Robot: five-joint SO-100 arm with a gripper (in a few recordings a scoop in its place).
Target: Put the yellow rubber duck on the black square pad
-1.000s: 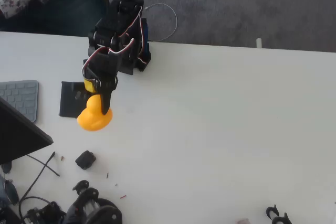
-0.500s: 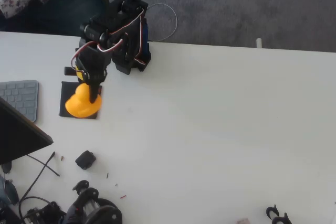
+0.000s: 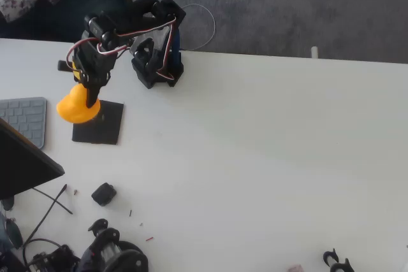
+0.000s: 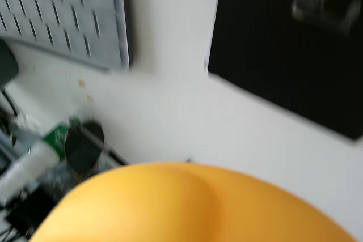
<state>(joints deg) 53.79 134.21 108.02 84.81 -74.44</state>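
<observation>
In the overhead view the gripper [image 3: 91, 97] points down the picture from the black arm [image 3: 127, 30], and its dark fingers pinch the yellow rubber duck [image 3: 77, 106] at the duck's upper right side (one finger shows as a dark strip across the yellow body). The duck hangs at the upper left corner of the black square pad [image 3: 102, 125], overlapping that corner in the picture and reaching out past the pad's left edge toward the grey keyboard [image 3: 25, 119]; whether it touches the pad or is held above it cannot be told from here. In the wrist view the duck [image 4: 187, 208] is a broad orange-yellow curve along the bottom edge, blurred, with the pad [image 4: 289, 43] lying flat at upper right, a small pale mark near its top, and the keyboard [image 4: 68, 15] at upper left, a strip of white table [image 4: 170, 100] between them. The arm's base [image 3: 156, 65] sits near the table's far edge, just right of the gripper, with a thin wire loop [image 3: 201, 27] behind it over the grey carpet. Lower left on the table [image 3: 268, 157] a small chunky black lump [image 3: 103, 193] lies well apart from the pad, near loose cables [image 3: 51, 199] and the dark corner of a screen [image 3: 22, 164].
</observation>
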